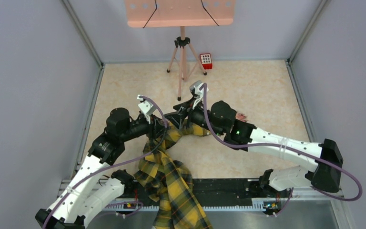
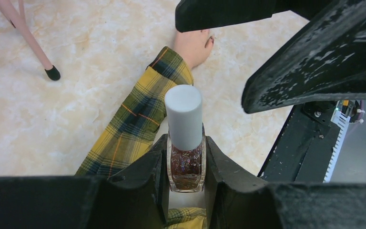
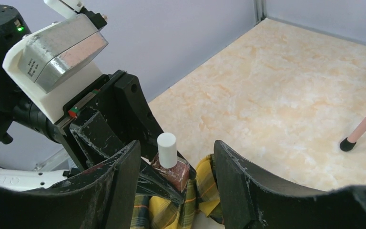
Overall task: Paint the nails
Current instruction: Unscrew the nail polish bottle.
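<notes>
My left gripper [image 2: 186,145] is shut on a nail polish bottle [image 2: 186,167] of dark red glitter polish with a white cap [image 2: 183,114], held upright above the plaid sleeve [image 2: 133,119]. My right gripper [image 3: 175,153] is open, with its fingers still short of the cap [image 3: 167,148] and not touching it. The pale mannequin hand [image 2: 194,47] lies past the cuff, and one dark red nail [image 2: 210,41] shows. In the top view both grippers meet at mid-table [image 1: 175,118], and the hand [image 1: 240,116] peeks out beside the right arm.
A pink tripod [image 1: 182,62] carrying a pink board [image 1: 180,12] stands at the back, with a small red keypad box [image 1: 206,60] beside it. Grey walls close in three sides. A black rail [image 1: 228,188] runs along the near edge. The plaid cloth [image 1: 171,186] drapes over it.
</notes>
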`<action>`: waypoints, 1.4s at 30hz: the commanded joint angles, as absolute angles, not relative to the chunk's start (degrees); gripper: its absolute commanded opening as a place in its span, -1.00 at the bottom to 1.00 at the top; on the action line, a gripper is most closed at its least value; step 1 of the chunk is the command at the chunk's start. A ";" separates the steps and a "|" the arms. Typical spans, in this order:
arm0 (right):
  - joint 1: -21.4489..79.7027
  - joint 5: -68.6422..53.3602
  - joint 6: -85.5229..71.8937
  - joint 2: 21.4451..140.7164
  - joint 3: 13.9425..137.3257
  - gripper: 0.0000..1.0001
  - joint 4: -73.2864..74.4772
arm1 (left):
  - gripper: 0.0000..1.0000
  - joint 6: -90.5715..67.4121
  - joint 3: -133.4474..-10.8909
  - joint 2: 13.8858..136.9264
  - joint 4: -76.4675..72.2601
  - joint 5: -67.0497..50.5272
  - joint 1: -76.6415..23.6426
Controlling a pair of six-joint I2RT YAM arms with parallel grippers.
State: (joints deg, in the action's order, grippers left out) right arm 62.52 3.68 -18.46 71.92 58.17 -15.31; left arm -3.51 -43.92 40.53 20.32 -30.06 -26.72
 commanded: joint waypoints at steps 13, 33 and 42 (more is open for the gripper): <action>64.40 3.79 -18.63 77.97 66.12 0.03 -13.71 | -1.00 -2.90 -46.40 41.09 18.64 -29.75 -26.59; 64.35 2.27 -17.24 78.35 66.02 -1.00 -11.12 | -1.00 -4.35 -46.02 39.42 17.05 -34.93 -26.62; 64.35 -10.13 -11.93 69.81 59.05 -1.00 -13.96 | -1.00 -6.74 -45.29 39.28 13.19 -53.24 -26.63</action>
